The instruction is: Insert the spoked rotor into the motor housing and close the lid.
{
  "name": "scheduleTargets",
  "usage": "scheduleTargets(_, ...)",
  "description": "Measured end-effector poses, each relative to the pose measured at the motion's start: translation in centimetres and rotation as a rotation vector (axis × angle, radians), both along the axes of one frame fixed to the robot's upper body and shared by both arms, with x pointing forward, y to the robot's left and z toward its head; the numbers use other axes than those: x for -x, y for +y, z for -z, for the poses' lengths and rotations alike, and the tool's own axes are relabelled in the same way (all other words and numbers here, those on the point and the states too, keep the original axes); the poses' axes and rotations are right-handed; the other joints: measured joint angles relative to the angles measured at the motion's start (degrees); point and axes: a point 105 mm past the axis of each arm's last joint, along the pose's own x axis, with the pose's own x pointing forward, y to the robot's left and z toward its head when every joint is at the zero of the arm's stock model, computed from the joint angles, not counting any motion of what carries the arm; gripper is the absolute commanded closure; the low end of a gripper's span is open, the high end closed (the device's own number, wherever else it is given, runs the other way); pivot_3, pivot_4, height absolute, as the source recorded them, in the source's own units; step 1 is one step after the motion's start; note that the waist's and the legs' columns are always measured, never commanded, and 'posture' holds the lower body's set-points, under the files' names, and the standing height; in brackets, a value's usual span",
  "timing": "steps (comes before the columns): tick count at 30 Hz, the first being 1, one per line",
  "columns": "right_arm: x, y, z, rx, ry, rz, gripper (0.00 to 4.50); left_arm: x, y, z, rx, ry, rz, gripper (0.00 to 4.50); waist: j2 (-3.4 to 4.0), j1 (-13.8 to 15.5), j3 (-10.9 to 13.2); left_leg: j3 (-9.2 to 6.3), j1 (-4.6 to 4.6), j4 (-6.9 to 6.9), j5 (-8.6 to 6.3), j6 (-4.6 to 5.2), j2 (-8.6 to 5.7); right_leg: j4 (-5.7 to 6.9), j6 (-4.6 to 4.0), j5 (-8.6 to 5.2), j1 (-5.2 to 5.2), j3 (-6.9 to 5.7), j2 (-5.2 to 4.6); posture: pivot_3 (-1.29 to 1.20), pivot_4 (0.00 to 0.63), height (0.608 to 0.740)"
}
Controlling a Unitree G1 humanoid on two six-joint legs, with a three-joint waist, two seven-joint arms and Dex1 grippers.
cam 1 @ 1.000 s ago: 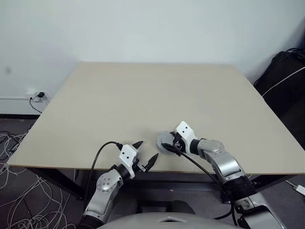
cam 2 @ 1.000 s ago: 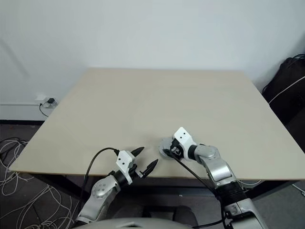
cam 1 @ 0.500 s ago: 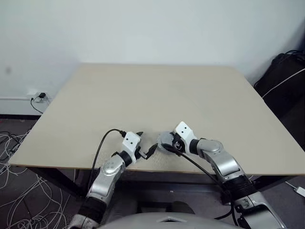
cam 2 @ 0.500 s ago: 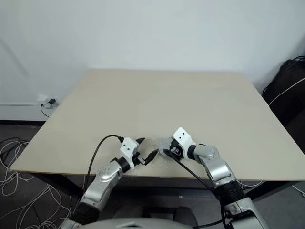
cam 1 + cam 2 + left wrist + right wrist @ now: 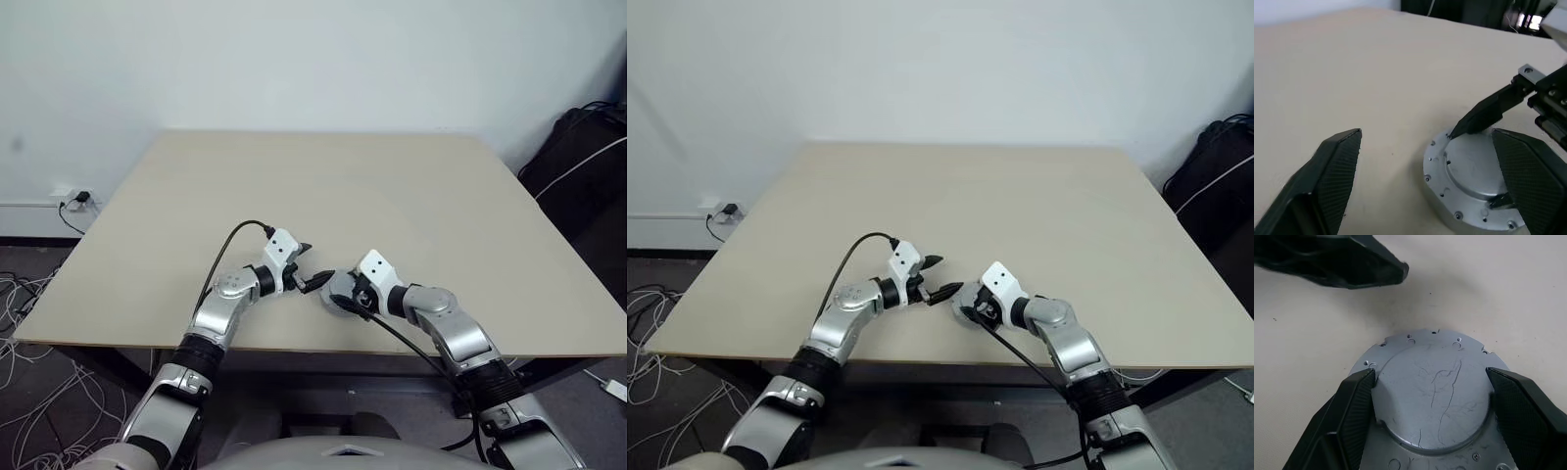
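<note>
My left pincer (image 5: 312,282) has advanced, jaws spread and empty, beside the lid (image 5: 1437,391) near the surface's (image 5: 294,196) front edge. My right pincer (image 5: 1430,396) straddles its raised centre. Closure appears nearly complete.

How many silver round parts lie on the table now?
1: the lid, near the table's front edge, between the right gripper's fingers. Parts beneath it may be hidden.
</note>
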Motion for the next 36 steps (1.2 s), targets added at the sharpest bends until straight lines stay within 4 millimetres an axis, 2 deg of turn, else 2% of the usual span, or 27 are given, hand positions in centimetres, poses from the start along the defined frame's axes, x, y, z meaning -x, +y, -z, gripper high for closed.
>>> scheduleTargets(10,0.0,0.1,0.0,0.001,-0.002,-0.003,1.19,-0.3,0.2,0.7,-0.094,0.033,0.113,4.29,-0.05,-0.2,0.0,0.00,-0.02,-0.01,0.00,0.00,0.00,0.00,-0.01,0.00,-0.02,0.01,-0.02,0.00,0.000,0.740)
scheduleTargets(11,0.0,0.1,0.0,0.001,-0.002,-0.004,1.19,-0.2,0.1,0.7,-0.105,0.039,0.133,4.49,-0.06,-0.2,0.0,0.00,-0.02,-0.01,0.00,0.00,0.00,0.00,-0.01,0.00,-0.02,0.01,-0.02,0.00,0.000,0.740)
scheduleTargets(19,0.0,0.2,-0.1,0.001,-0.003,-0.008,1.19,-0.2,-1.2,0.3,-0.147,0.046,0.245,4.50,-0.08,-0.4,0.1,0.00,-0.07,-0.02,0.00,0.00,0.00,-0.01,0.00,0.01,-0.07,0.02,-0.04,0.00,0.000,0.740)
scheduleTargets(24,-0.1,0.2,-0.1,0.002,-0.003,-0.009,1.19,0.2,-2.2,1.1,-0.187,0.076,0.300,4.50,-0.11,-0.4,0.1,0.00,-0.09,-0.02,0.00,0.00,0.00,-0.01,0.02,0.02,-0.09,0.01,-0.04,0.00,0.000,0.740)
scheduleTargets(36,-0.1,0.2,-0.1,0.001,-0.004,-0.009,1.19,0.1,-2.6,2.1,-0.311,0.073,0.335,4.50,-0.13,-0.4,0.1,0.00,-0.10,-0.02,-0.01,0.01,0.00,-0.01,0.04,0.03,-0.10,0.02,-0.06,0.00,0.000,0.740)
